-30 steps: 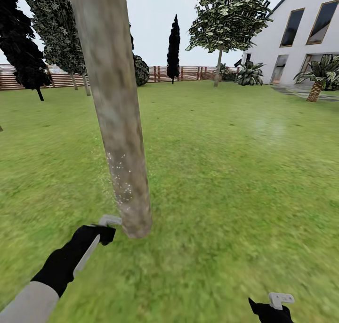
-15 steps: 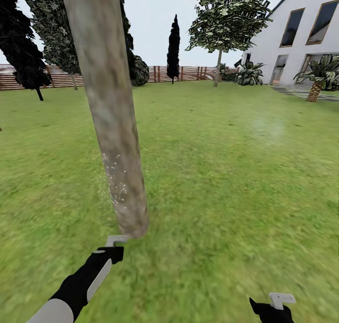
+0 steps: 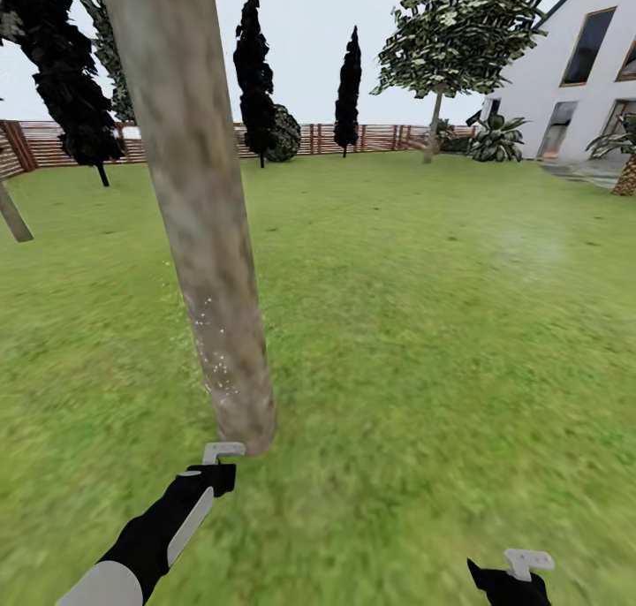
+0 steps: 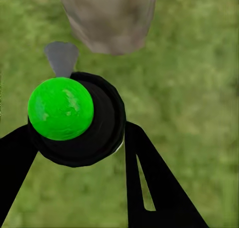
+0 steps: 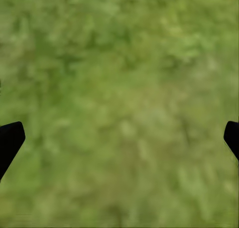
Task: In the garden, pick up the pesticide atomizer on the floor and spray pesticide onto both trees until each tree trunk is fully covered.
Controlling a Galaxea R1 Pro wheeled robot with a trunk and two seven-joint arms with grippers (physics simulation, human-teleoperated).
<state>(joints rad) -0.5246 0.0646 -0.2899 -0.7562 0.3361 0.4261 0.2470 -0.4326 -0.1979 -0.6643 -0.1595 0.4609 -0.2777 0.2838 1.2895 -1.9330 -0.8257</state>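
A thick mottled grey-brown tree trunk (image 3: pixel 203 235) rises right in front of me from the grass (image 3: pixel 424 341). Whitish pesticide specks (image 3: pixel 212 350) dot its lower part. My left gripper (image 3: pixel 217 463) sits at the foot of this trunk. In the left wrist view the left gripper (image 4: pixel 79 138) is shut on the pesticide atomizer (image 4: pixel 99 133), a black bottle with a green ball on top and a grey nozzle (image 4: pixel 60 56) aimed at the trunk base (image 4: pixel 107 18). My right gripper (image 3: pixel 521 569) hangs low at the right, open over grass (image 5: pixel 119 138).
Another pale trunk (image 3: pixel 13 213) shows at the left edge. A tree with jagged green foliage (image 3: pixel 459 32) stands far back right near the white house (image 3: pixel 574 76). A brown slat fence (image 3: pixel 371 136) and black-leaved trees (image 3: pixel 256 67) line the back. Open lawn spreads to the right.
The left arm drew back and down from beside the trunk to its foot. Since then the camera has turned left, so the background has slid to the right.
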